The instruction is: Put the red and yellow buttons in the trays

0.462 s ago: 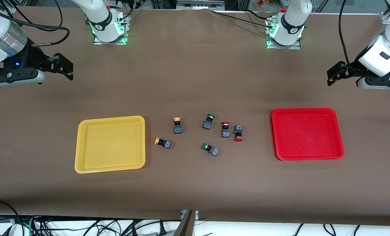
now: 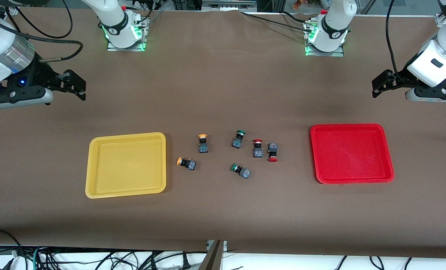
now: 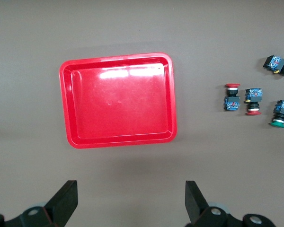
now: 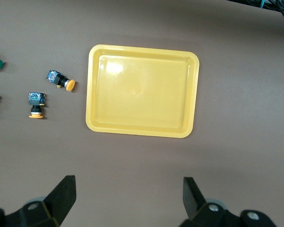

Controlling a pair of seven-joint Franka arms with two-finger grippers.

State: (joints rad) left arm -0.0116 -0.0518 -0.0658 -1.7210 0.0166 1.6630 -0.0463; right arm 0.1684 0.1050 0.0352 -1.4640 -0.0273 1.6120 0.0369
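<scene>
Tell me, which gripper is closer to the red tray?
The left gripper. It hangs open over bare table just past the red tray, at the left arm's end. The right gripper, also open, hangs at the right arm's end, past the yellow tray.

A brown table point(image 2: 223, 93) carries a yellow tray point(image 2: 91, 165) toward the right arm's end and a red tray point(image 2: 388, 157) toward the left arm's end. Between them lie two yellow buttons point(image 2: 203, 144), two red buttons point(image 2: 258, 148) and two green buttons point(image 2: 238, 139).

White arms w/ black pincers, black cables, green base lights, silver wrist band.
</scene>
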